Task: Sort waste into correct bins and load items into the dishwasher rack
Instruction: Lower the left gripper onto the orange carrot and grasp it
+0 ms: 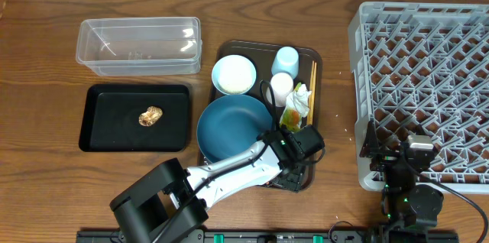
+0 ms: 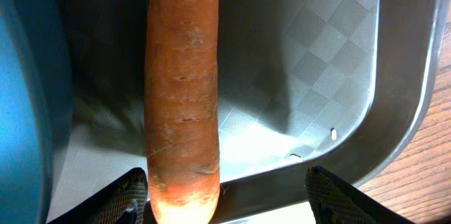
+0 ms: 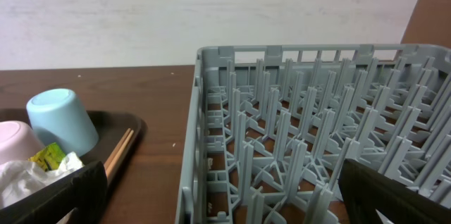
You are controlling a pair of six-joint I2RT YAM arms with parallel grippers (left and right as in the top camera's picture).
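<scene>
We saw the grey dishwasher rack [image 1: 428,82] just beside our right gripper [image 3: 222,185], its jaws spread wide, empty. On the dark-brown serving tray [image 2: 338,76], beside the blue plate [image 1: 229,124], the orange carrot [image 2: 182,76] lay between our left gripper's [image 2: 236,196] spread jaws.

This is a robot test bench dressed up as a kitchen clean-up corner, not a lived-in home. A plain wooden table [image 1: 46,121] stands against a bare white wall [image 3: 211,13], with black robot arms [image 1: 221,170] fixed at its near edge. Ahead of the right claw [image 3: 225,206] sits a grey dishwasher rack [image 3: 296,111]. Under the left claw [image 1: 289,174] lies a brown serving tray [image 1: 263,53] of dishes [image 1: 233,73], and well to that claw's left are a black tray [image 1: 107,113] and a clear tub [image 1: 137,63].
</scene>
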